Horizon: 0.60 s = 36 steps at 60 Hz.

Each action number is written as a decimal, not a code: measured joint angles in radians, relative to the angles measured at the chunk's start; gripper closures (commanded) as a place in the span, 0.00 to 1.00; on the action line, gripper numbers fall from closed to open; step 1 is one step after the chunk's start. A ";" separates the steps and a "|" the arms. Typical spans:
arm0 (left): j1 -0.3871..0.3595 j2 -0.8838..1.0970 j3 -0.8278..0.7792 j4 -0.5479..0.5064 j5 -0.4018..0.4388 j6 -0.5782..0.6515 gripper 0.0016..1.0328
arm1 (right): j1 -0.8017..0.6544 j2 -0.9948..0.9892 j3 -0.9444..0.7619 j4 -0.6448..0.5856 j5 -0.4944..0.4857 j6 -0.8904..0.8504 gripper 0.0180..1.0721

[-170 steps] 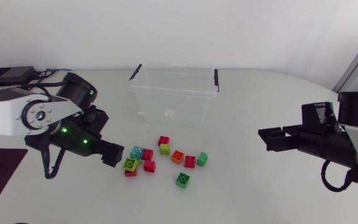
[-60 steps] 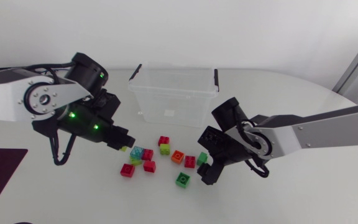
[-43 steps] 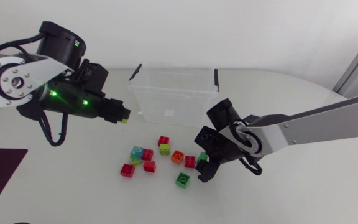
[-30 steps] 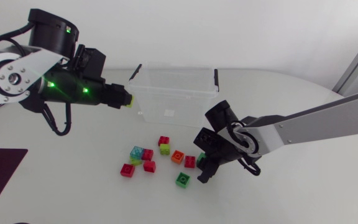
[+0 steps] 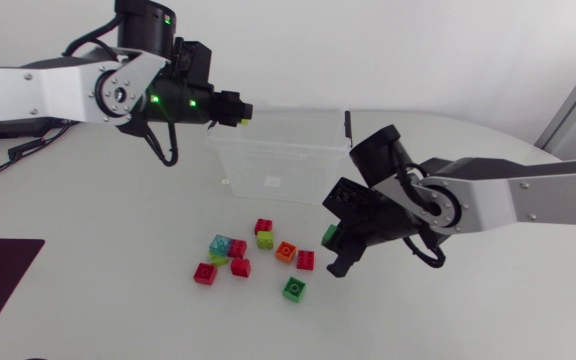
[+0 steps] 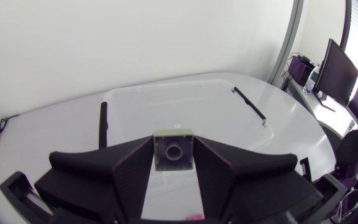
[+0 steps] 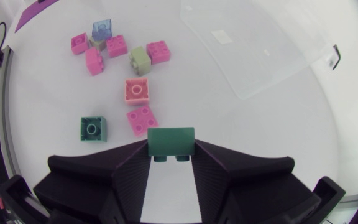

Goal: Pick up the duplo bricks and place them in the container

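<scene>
Swung up to container point(image 5: 268, 160) with left pincer point(image 6: 173, 147) clamped on lime brick point(image 6: 173, 154), raised off bench point(image 5: 118, 230) with right pincer point(image 7: 171, 151) clamped on green brick point(image 7: 171, 140)

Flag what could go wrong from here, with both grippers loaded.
1. The left gripper holds the lime brick near the rim of the container, not over its middle. Released here, it might clip the rim and bounce out.
2. The right gripper pinches the green brick at its fingertips only, so it could slip in transit.
3. The left gripper hangs at the container, and the right one coming in may crowd it.
</scene>
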 measured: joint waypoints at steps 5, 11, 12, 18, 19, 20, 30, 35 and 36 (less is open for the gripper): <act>0.000 0.057 0.025 0.036 -0.001 0.000 0.58 | -0.010 -0.033 0.036 -0.038 0.000 0.000 0.68; 0.000 0.122 0.070 0.047 -0.034 0.000 0.32 | -0.026 -0.060 0.092 -0.067 0.000 0.000 0.68; 0.000 0.135 0.082 0.047 -0.043 0.000 0.24 | -0.029 -0.064 0.103 -0.071 0.000 0.000 0.68; 0.000 0.175 0.128 0.042 -0.064 0.001 0.07 | -0.047 -0.070 0.163 -0.096 -0.001 0.000 0.68; 0.000 0.177 0.132 0.040 -0.065 0.002 0.07 | -0.049 -0.070 0.172 -0.097 -0.001 0.000 0.68; 0.000 0.177 0.134 0.037 -0.066 0.002 0.07 | -0.053 -0.070 0.183 -0.100 -0.001 0.000 0.68; 0.000 0.165 0.143 -0.049 -0.072 0.009 0.05 | -0.083 -0.066 0.330 -0.127 -0.002 0.000 0.68; 0.000 0.126 0.142 -0.139 -0.072 0.029 0.05 | -0.094 -0.045 0.403 -0.126 -0.004 0.000 0.68; 0.000 0.115 0.138 -0.152 -0.072 0.032 0.05 | -0.097 -0.037 0.419 -0.126 -0.005 0.001 0.68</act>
